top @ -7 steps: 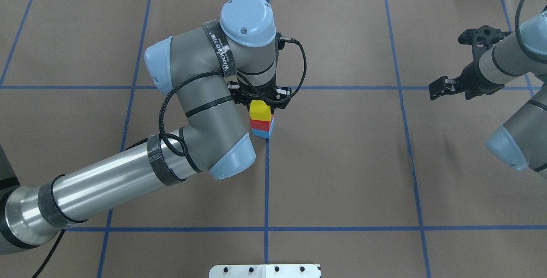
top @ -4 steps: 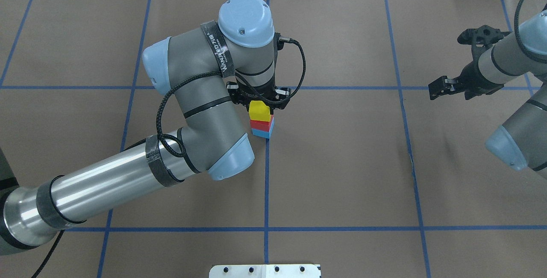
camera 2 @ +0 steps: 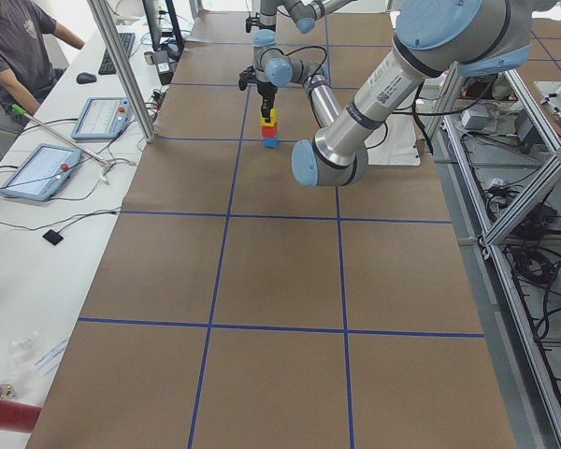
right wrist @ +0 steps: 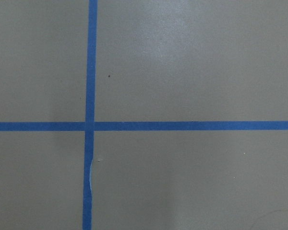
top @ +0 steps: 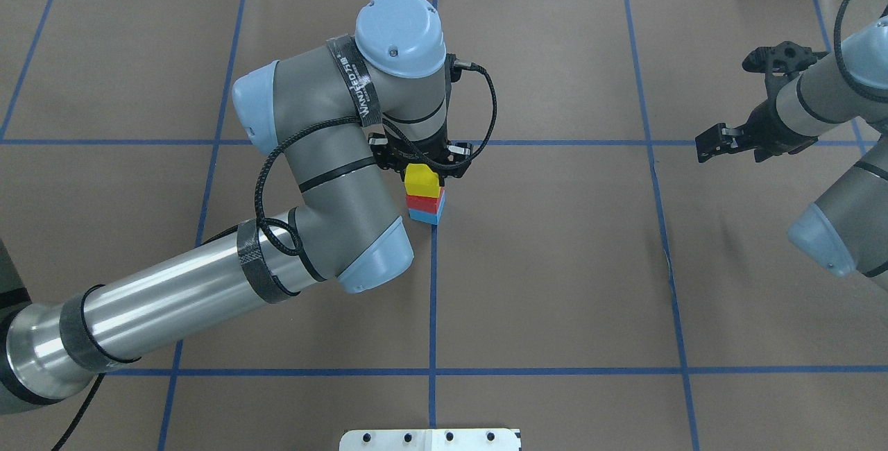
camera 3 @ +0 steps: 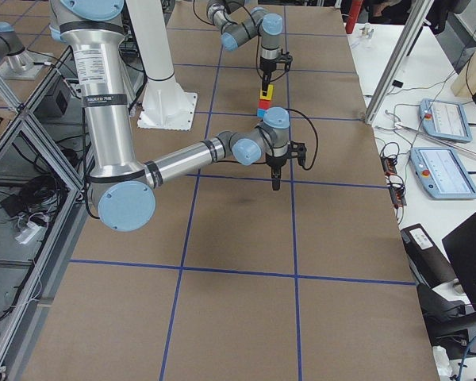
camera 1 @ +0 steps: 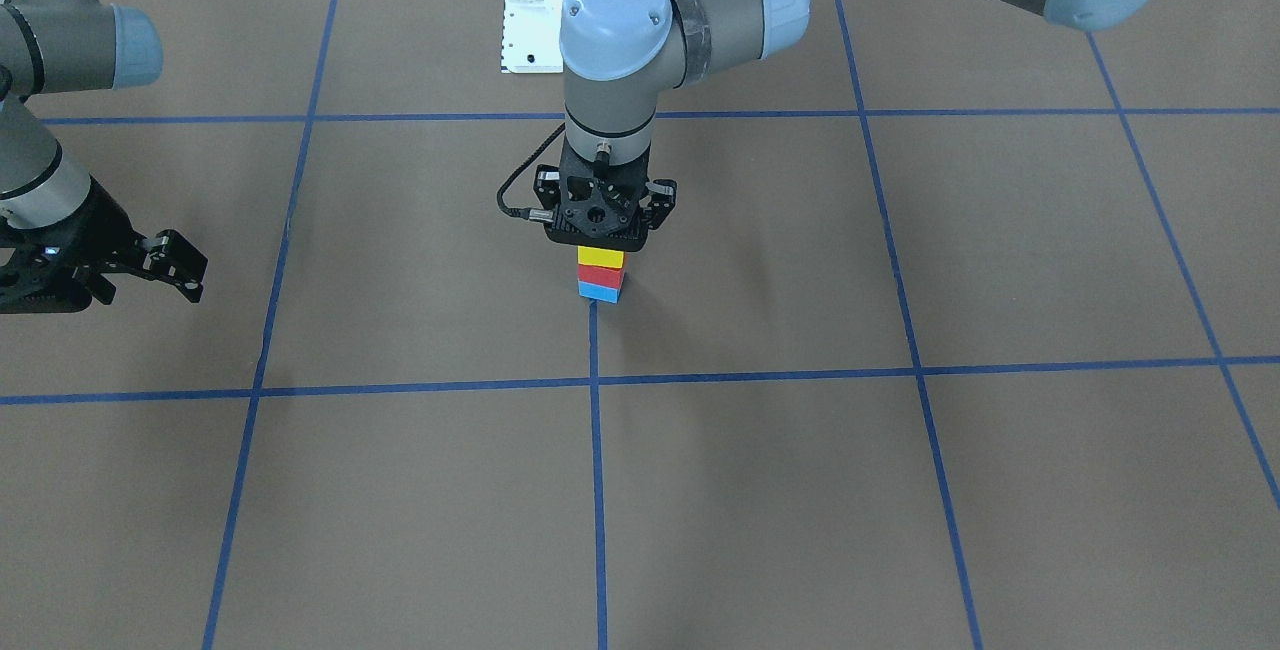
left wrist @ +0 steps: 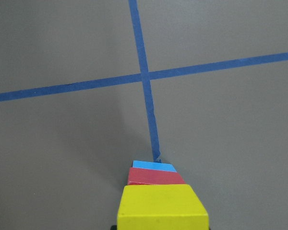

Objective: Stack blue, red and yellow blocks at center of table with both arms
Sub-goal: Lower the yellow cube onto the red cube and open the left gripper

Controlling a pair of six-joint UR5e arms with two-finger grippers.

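Observation:
A blue block [top: 424, 216], a red block [top: 424, 202] and a yellow block [top: 422, 179] form one stack on the blue tape line near the table's middle. The stack also shows in the front view [camera 1: 600, 273] and in the left wrist view [left wrist: 158, 206], yellow on top. My left gripper [top: 424, 166] points straight down over the stack and looks shut on the yellow block; its fingertips are mostly hidden. My right gripper [top: 709, 144] hangs open and empty far to the right, above bare table.
Brown paper with a blue tape grid covers the table [top: 555, 284]. The white robot base plate [top: 430, 439] sits at the near edge. My left arm's elbow [top: 374, 257] hangs just left of the stack. Operator desks with tablets [camera 2: 37, 168] flank the far side.
My left arm's wrist and elbow have hardly moved. The stack and my right arm have stayed where they were.

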